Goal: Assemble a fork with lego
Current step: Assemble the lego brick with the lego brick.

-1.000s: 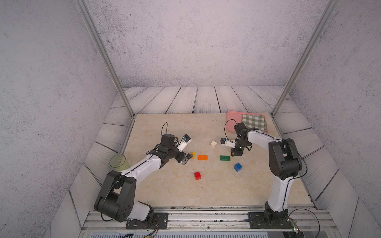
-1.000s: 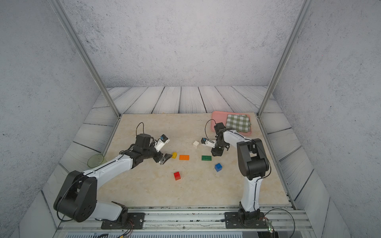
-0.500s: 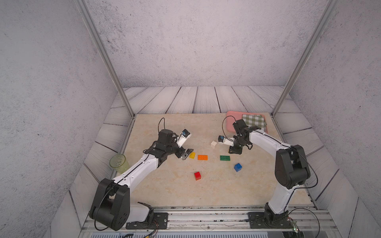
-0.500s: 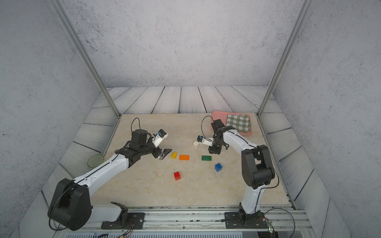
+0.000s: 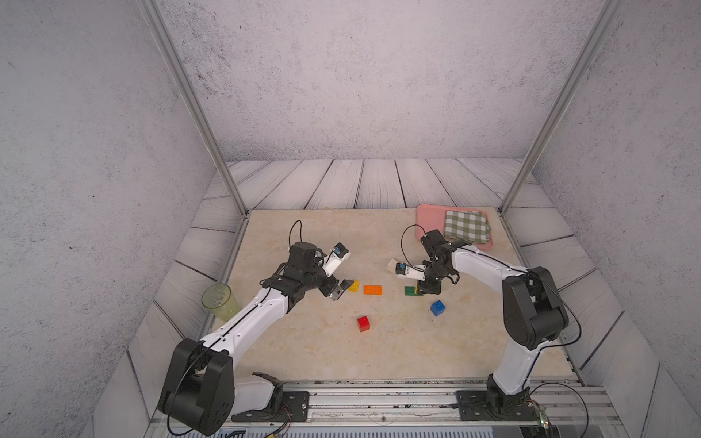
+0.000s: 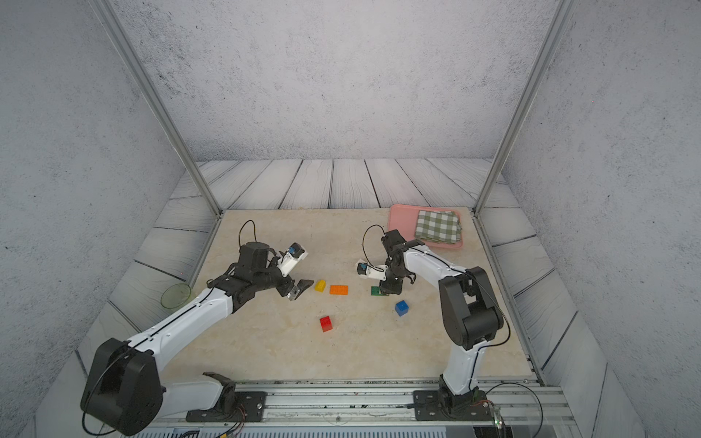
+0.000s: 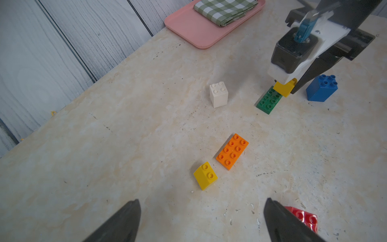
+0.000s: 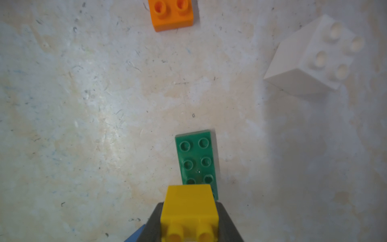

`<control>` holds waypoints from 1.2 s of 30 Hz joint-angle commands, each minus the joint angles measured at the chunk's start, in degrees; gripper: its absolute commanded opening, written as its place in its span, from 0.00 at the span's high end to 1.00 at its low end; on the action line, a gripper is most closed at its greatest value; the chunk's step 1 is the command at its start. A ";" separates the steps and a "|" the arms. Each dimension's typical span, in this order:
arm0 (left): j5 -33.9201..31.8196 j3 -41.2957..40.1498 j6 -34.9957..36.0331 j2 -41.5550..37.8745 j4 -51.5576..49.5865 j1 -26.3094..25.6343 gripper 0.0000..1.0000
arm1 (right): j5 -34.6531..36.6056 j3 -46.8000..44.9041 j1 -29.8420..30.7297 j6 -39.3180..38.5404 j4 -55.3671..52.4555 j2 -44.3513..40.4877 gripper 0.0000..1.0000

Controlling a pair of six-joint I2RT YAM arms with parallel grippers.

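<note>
The right gripper (image 5: 428,289) is shut tight on a yellow brick (image 8: 189,206). It holds that brick a little above one end of the green brick (image 8: 195,159), which lies flat on the table (image 5: 303,352). The two do not touch yet.

The left gripper (image 5: 341,289) is open wide and holds nothing. It hangs well above the table, near the other yellow brick (image 7: 205,175). The orange brick (image 7: 232,151) lies flat next to that one, and they do not touch.

The white brick (image 7: 218,94) stands alone near the green one. The blue brick (image 7: 321,88) sits near the right gripper. The red brick (image 5: 363,323) is by itself, closer to the front.

The fork is not built yet, and most of its bricks lie apart.

In the far right corner, a pink tray (image 7: 194,27) has a checked cloth (image 7: 224,8) on it. A green cup (image 5: 218,299) stands just off the table by the left arm.
</note>
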 commanded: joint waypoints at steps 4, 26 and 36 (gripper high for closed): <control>0.13 -0.48 0.17 -0.37 -0.79 -0.44 0.02 | -0.14 -1.68 0.38 -1.12 2.21 -1.07 1.00; -0.38 -0.70 0.51 0.42 -0.09 -0.44 0.02 | 1.66 -4.26 0.48 -4.56 4.18 0.75 1.00; -0.61 -0.66 0.82 0.25 -0.16 -0.44 0.02 | 3.37 -4.22 0.65 -4.41 6.90 2.49 1.00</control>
